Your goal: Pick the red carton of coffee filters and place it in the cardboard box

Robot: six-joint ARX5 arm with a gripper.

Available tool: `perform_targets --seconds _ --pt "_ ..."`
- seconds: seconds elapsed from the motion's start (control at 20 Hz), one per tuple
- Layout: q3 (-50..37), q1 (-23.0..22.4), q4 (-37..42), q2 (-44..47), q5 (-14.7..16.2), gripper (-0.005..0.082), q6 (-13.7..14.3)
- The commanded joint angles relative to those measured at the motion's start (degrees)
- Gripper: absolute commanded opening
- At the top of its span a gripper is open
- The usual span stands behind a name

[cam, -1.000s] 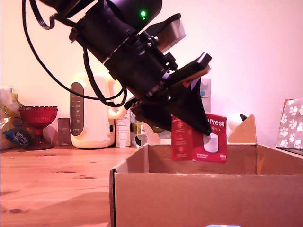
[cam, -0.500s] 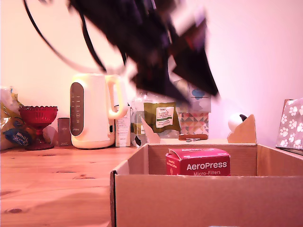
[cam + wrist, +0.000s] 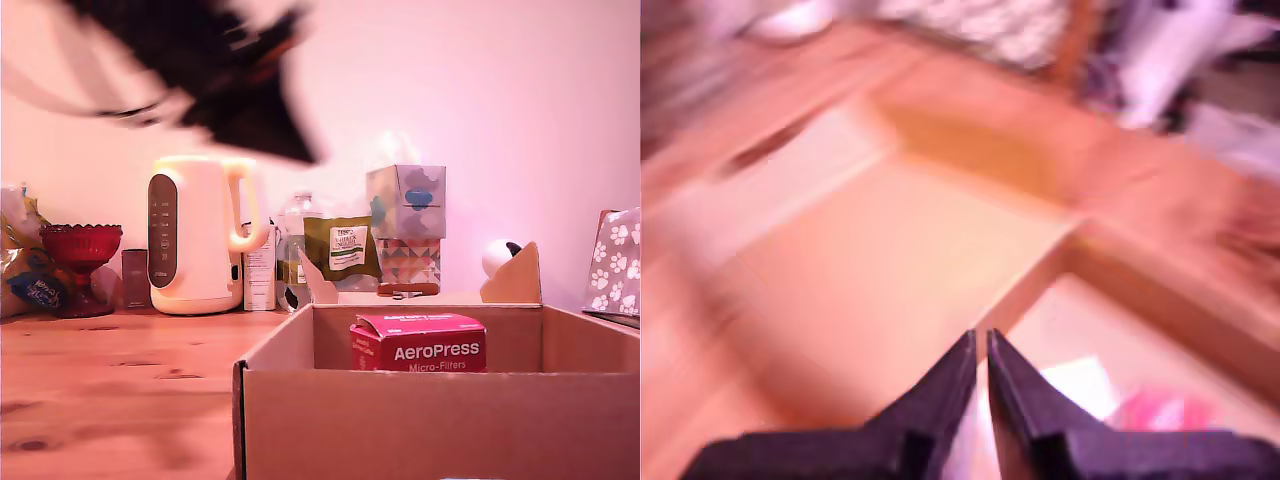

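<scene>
The cardboard box [image 3: 400, 420] stood nearest, with the red carton of coffee filters [image 3: 420, 345] lying inside it. High above the table [image 3: 120, 370], my blurred gripper [image 3: 981, 338] held nothing, its fingers [image 3: 940, 395] pressed nearly together. Farther back stood the pale kettle [image 3: 195, 235].

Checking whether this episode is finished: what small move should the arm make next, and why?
Probably just retreat to a rest pose and stop. The red carton sits inside the cardboard box, apart from the gripper, whose jaws are nearly together on nothing. The arm is a blur high at the exterior view's left.
</scene>
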Motion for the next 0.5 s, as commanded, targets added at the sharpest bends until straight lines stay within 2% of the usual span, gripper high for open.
perform_targets --seconds 0.0,0.45 --pt "-3.69 1.57 2.86 -3.06 0.39 -0.0024 -2.78" --pt "-19.28 15.50 5.77 -21.20 0.33 -0.0024 -7.30"
